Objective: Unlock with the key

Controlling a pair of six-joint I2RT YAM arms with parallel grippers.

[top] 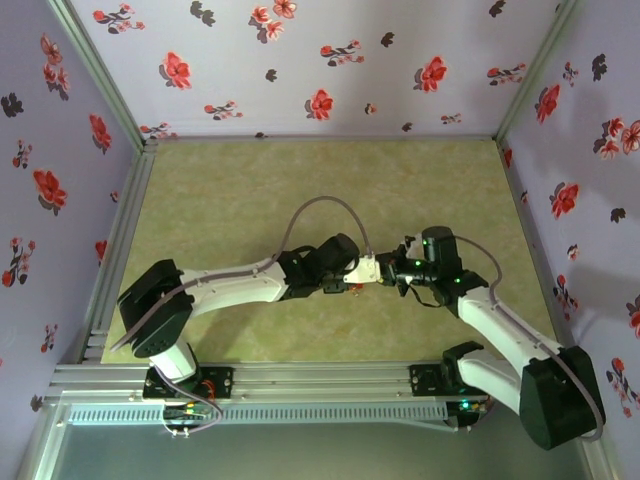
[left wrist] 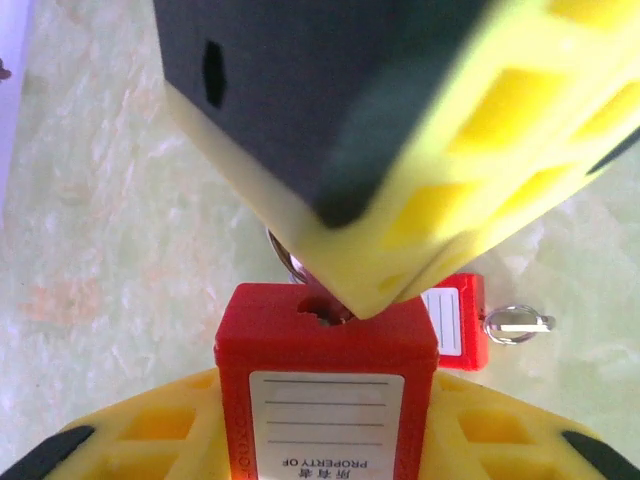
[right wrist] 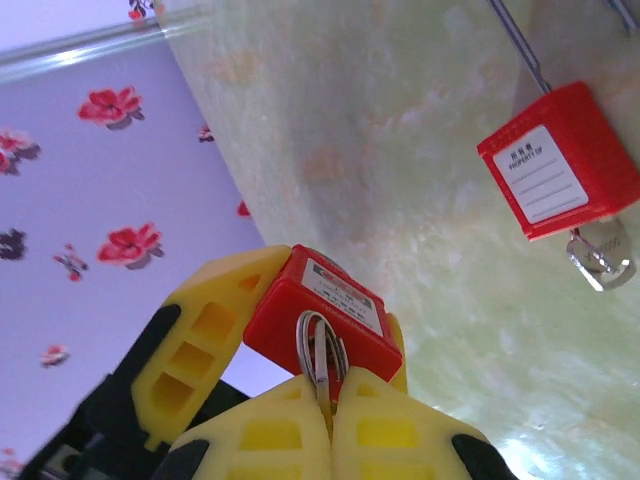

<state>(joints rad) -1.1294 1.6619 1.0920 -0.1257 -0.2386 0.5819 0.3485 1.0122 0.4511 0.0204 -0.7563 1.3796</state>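
- Padlock (right wrist: 315, 305), red with a white label, is held off the desk (top: 250, 190) near the middle of the overhead frame, where the two arms meet.
- Left end effector (left wrist: 325, 432) is grasping the padlock. Its yellow fingers (left wrist: 130, 440) press on both sides of the red body at the bottom of the left wrist view, with the label facing the camera.
- Key (right wrist: 322, 352) sits in the end of the padlock, its metal ring pinched at the lower centre of the right wrist view.
- Right end effector (right wrist: 330, 400) is clenched on the key, its two yellow fingertips pressed together with the metal between them.
- In the left wrist view, the right arm's yellow and black finger comes down from the upper right onto the top face of the padlock.
- A second padlock (right wrist: 560, 160), also red, lies flat on the desk at the upper right of the right wrist view, apart from both arms. A second key (right wrist: 598, 255) sticks out of its lower end.
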